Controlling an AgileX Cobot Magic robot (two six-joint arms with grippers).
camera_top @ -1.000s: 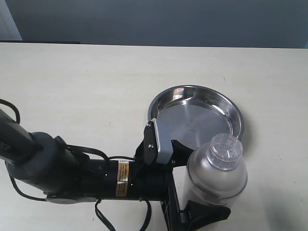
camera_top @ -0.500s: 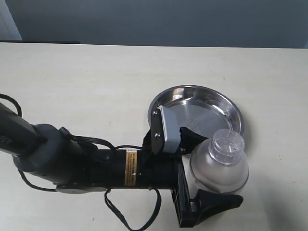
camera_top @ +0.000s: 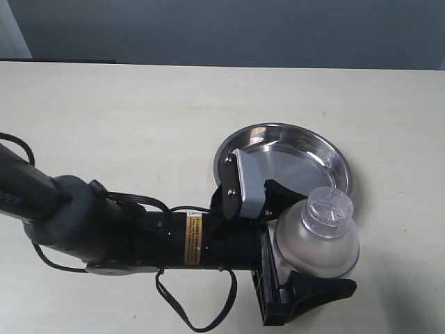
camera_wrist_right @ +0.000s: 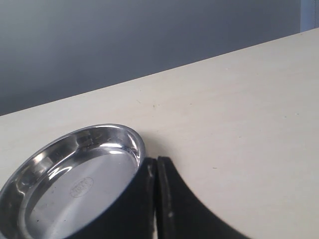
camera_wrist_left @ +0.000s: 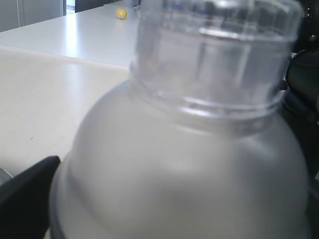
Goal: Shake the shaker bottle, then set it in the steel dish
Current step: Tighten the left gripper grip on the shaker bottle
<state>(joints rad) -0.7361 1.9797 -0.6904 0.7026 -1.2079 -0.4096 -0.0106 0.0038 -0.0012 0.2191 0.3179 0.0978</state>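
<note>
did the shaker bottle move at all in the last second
Yes, slightly. In the exterior view the shaker bottle has crept toward the steel dish, its cap now overlapping more of the dish's near rim.

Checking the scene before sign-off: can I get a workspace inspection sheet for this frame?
Surface: beige table, no spills seen.
Job's things: dish on table, empty where seen; bottle upright, not yet gripped, at its near rim.
Clutter: nothing seen.
Grippers: left gripper open around bottle; right gripper shut, empty, beside dish.
Cables: black cable loops slack under left arm.
Surroundings: grey wall; small yellow thing on a far table.
</note>
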